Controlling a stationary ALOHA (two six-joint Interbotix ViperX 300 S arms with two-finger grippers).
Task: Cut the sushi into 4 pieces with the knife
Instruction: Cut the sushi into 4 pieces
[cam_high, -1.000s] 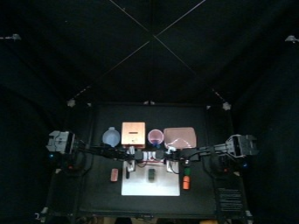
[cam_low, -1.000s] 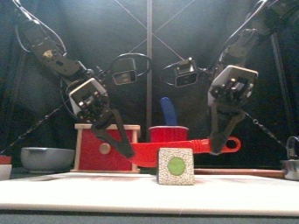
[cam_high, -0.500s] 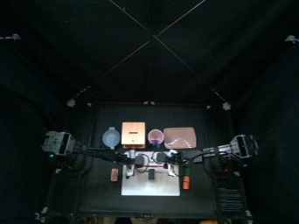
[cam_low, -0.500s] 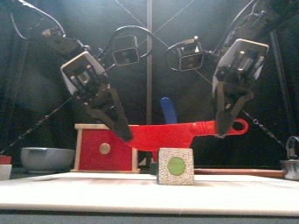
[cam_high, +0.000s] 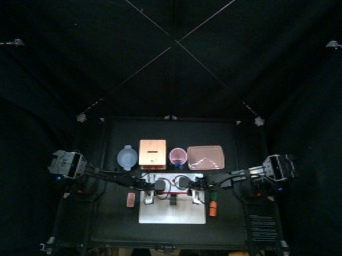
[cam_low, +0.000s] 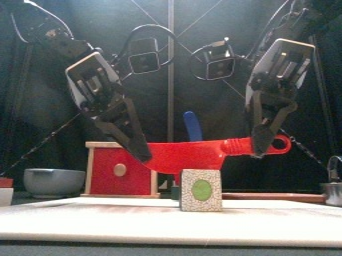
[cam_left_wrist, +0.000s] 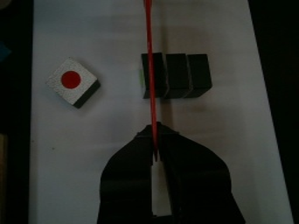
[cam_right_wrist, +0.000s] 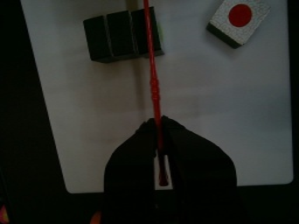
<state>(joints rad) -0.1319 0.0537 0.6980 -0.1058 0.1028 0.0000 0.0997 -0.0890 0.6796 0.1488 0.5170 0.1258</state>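
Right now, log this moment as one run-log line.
left gripper: shut on knife tip | right gripper: shut on handle | knife: level above sushi roll | sushi roll: three blocks joined | loose piece: apart, on cutting board

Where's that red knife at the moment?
In the front view the red knife hangs level in the air, the left gripper clamping one end and the right gripper the other, right above the sushi roll on the white board.

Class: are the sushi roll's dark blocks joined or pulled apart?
Joined: in the left wrist view the sushi roll shows its blocks touching, with no gaps.
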